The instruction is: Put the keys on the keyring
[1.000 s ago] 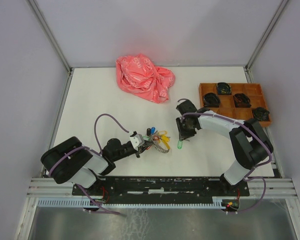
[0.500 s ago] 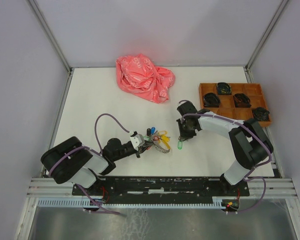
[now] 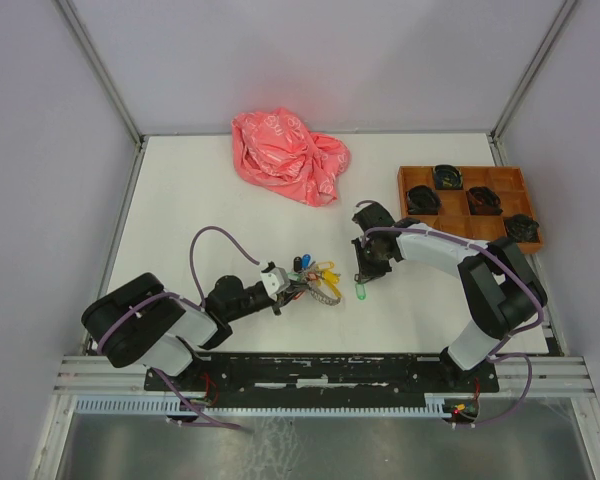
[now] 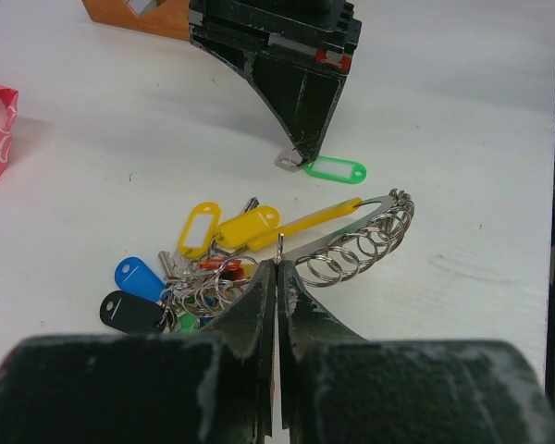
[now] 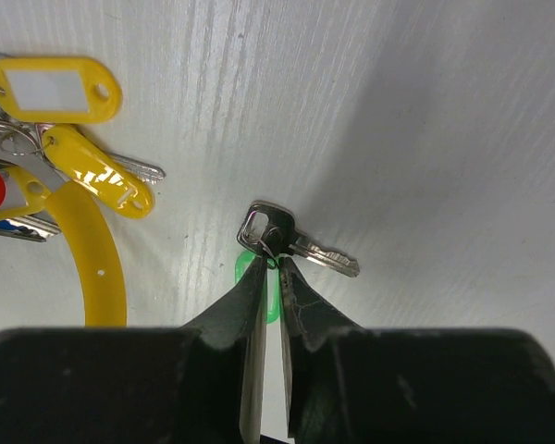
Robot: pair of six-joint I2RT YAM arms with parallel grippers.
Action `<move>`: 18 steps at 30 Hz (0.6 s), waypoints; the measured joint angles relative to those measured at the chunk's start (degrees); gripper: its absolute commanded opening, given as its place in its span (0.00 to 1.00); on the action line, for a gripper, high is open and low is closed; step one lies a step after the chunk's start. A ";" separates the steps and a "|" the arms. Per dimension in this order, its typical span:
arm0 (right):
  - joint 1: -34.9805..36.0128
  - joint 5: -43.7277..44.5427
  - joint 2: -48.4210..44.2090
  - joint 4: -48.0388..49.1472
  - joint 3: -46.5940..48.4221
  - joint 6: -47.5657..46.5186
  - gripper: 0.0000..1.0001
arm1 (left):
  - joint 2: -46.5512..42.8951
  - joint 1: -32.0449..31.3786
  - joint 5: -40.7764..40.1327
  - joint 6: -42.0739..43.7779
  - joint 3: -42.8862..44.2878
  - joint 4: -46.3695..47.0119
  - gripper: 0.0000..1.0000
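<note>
Small silver metal key with green oval plastic tag [image 5: 301,242], flat on the white desk [image 3: 180,200], near the coiled end of the silver wire keyring with yellow plastic handle [image 4: 351,242] but apart from it, so not yet threaded. Pinched at its head ring by the right hand [image 5: 270,264], fingertips pressed almost together. At the keyring's near side, left hand [image 4: 277,277] clamped tight on a thin upright wire of the ring, seemingly steadying it. A trace of red among the bunched yellow, blue and black plastic tags [image 4: 134,276] beside the keyring, possibly the second key, attachment unclear. Judged early: grasp made, with carrying across, opening the ring and sliding on all left.
</note>
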 measured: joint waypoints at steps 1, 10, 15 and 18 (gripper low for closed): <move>0.00 -0.15 0.02 -0.02 0.02 -0.15 0.19 | 0.00 0.00 0.02 0.00 0.00 -0.02 0.03; 0.00 -1.11 0.02 -0.02 0.11 -0.42 0.19 | 0.00 0.00 0.07 0.00 0.00 -0.79 0.03; 0.00 -1.16 0.00 -0.02 0.31 -0.42 0.17 | 0.00 0.00 0.09 0.00 0.00 -1.01 0.03; 0.00 -1.16 0.00 0.04 0.37 -0.39 0.17 | 0.00 0.00 0.09 0.00 0.00 -1.01 0.03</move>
